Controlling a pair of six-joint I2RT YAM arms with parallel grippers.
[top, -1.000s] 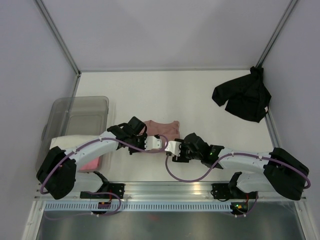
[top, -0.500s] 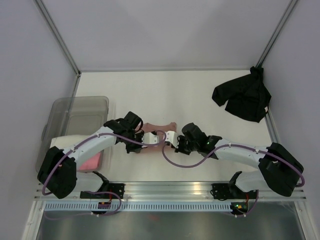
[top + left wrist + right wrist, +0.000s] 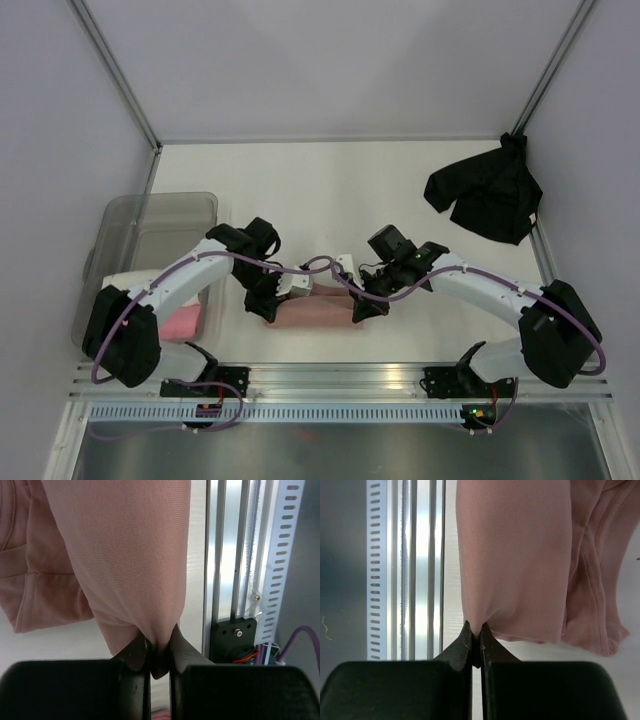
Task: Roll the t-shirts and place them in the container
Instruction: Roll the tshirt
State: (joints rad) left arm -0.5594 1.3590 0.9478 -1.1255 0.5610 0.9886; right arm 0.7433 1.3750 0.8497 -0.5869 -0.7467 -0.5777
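Note:
The salmon-pink t-shirt (image 3: 315, 312) lies bunched in a low band near the table's front edge. My left gripper (image 3: 272, 302) is shut on its left end and my right gripper (image 3: 362, 303) on its right end. The left wrist view has pink cloth (image 3: 130, 545) pinched between the left gripper's (image 3: 159, 647) tips, hanging away in a fold. In the right wrist view the right gripper (image 3: 476, 632) pinches a corner of the same cloth (image 3: 515, 555). A crumpled black t-shirt (image 3: 487, 195) lies at the far right. A bright pink roll (image 3: 183, 322) and a cream roll (image 3: 130, 283) lie in the bin.
The translucent grey bin (image 3: 160, 225) stands at the left, behind my left arm. The aluminium front rail (image 3: 330, 378) runs close in front of the held shirt and shows as rail (image 3: 240, 555) and rail (image 3: 415, 555) in the wrist views. White walls close in the table.
My right gripper has shut on the pink shirt. Both grippers have turned and drawn the shirt from mid-table toward the front edge, where it now lies as a narrower band.

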